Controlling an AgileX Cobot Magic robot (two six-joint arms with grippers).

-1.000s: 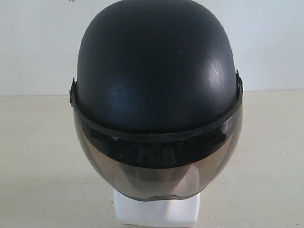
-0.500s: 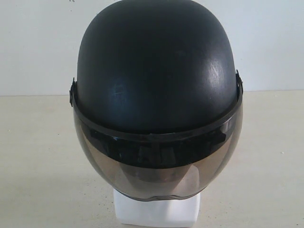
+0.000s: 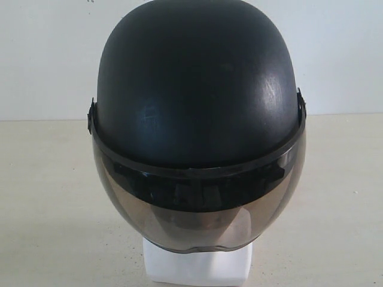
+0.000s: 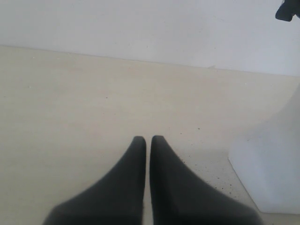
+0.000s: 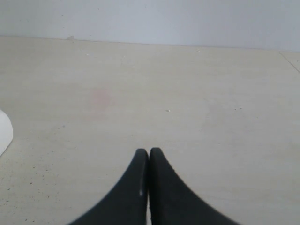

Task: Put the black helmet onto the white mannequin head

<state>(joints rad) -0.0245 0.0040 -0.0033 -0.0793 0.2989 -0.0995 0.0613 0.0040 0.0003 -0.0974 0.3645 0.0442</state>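
The black helmet point(image 3: 197, 89) sits on top of the white mannequin head, filling the middle of the exterior view. Its smoky visor point(image 3: 200, 209) hangs down over the face, which shows only faintly through it. Of the head, just the squarish white base point(image 3: 197, 266) is plain below the visor. Neither gripper appears in the exterior view. My left gripper point(image 4: 148, 138) is shut with nothing in it, low over the table, the head's white base point(image 4: 269, 164) off to one side. My right gripper point(image 5: 148, 151) is shut and empty too; a sliver of white base point(image 5: 3, 131) shows at the frame's edge.
A pale beige table point(image 3: 48, 197) carries the head, with a white wall point(image 3: 42, 54) behind it. A small dark bit of the helmet point(image 4: 288, 10) shows in a corner of the left wrist view.
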